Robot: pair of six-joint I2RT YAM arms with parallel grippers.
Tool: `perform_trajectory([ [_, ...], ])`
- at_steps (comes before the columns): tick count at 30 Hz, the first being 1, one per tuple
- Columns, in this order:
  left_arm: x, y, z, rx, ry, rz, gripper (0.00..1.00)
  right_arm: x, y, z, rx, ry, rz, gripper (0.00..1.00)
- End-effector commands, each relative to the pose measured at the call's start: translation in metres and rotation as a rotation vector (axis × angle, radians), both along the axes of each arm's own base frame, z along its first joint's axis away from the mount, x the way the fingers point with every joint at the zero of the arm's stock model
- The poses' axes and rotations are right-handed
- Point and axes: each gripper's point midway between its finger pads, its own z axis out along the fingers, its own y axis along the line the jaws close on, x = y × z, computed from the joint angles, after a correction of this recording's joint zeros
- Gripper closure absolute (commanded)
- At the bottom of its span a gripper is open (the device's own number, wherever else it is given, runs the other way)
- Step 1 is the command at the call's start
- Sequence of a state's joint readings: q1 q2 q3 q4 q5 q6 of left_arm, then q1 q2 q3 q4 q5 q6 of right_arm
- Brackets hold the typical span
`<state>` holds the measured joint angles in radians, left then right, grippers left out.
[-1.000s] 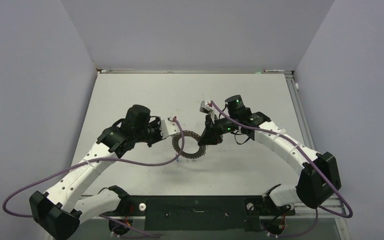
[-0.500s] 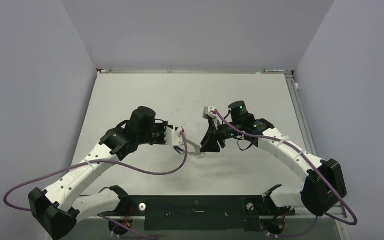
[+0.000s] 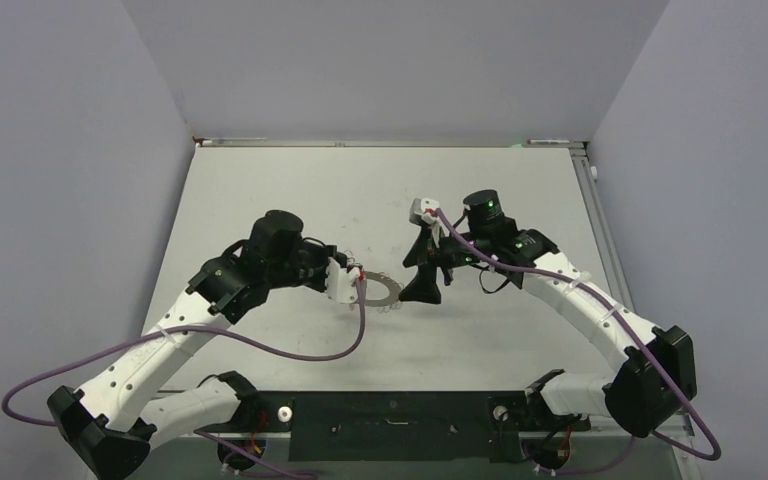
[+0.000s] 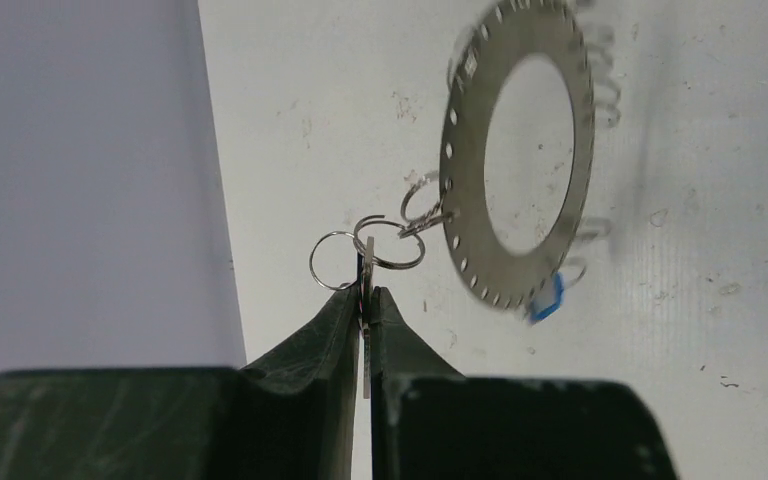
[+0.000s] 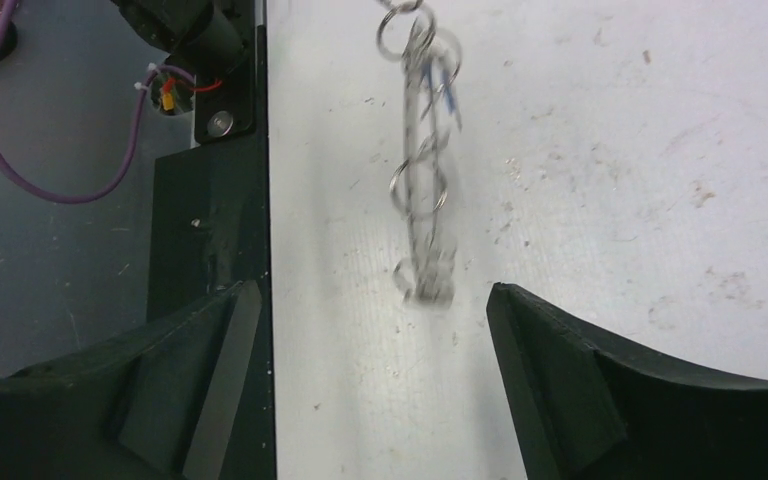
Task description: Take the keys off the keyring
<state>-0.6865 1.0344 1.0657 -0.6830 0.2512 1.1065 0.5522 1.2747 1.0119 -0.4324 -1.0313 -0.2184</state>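
The keyring [image 4: 520,150], a wide flat grey ring with small holes and wire loops along its rim, hangs above the table by linked loops from a thin silvery key [image 4: 368,262]. My left gripper [image 4: 367,292] is shut on that key. A blue-headed key [image 4: 548,298] dangles from the ring's lower rim. In the top view the keyring [image 3: 381,291] sits between my left gripper [image 3: 354,286] and my right gripper [image 3: 422,290]. The right gripper [image 5: 372,290] stands wide open. The keyring [image 5: 425,150] shows edge-on and blurred just ahead of its fingers [image 5: 550,370], touching neither.
The white table [image 3: 290,190] is scuffed and bounded by grey walls on three sides. A black base plate [image 3: 390,425] with both arm mounts runs along the near edge. Purple cables trail from both arms.
My right gripper has gone from shut on the keyring's rim to wide open and let it go. The ring now hangs from the left gripper alone, which has shifted slightly.
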Motion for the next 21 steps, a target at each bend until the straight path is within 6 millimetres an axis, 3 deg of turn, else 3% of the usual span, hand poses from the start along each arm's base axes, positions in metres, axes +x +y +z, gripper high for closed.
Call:
perform_trajectory([
  [1, -0.012, -0.012, 0.039, -0.066, -0.139, -0.141, 1.0, 0.015, 0.003, 0.048, 0.071, -0.128, -0.03, 0.06],
  [2, -0.012, -0.013, 0.043, -0.071, -0.154, -0.148, 1.0, 0.016, 0.003, 0.052, 0.076, -0.131, -0.034, 0.01],
  [4, -0.015, -0.015, 0.049, -0.079, -0.153, -0.16, 1.0, 0.017, 0.003, 0.059, 0.082, -0.134, -0.051, 0.1],
  [12, -0.034, -0.021, 0.056, -0.105, -0.043, -0.159, 1.0, 0.014, 0.005, 0.092, 0.121, -0.164, -0.031, 0.1],
  [16, -0.035, -0.018, 0.056, -0.107, -0.041, -0.142, 1.0, 0.016, 0.011, 0.1, 0.147, -0.165, -0.005, 0.09],
  [19, -0.034, -0.016, 0.057, -0.117, -0.016, -0.108, 1.0, 0.022, 0.015, 0.101, 0.159, -0.154, -0.014, 0.03],
  [21, -0.033, -0.016, 0.058, -0.126, 0.012, -0.078, 1.0, 0.026, 0.02, 0.1, 0.161, -0.135, -0.038, 0.07],
])
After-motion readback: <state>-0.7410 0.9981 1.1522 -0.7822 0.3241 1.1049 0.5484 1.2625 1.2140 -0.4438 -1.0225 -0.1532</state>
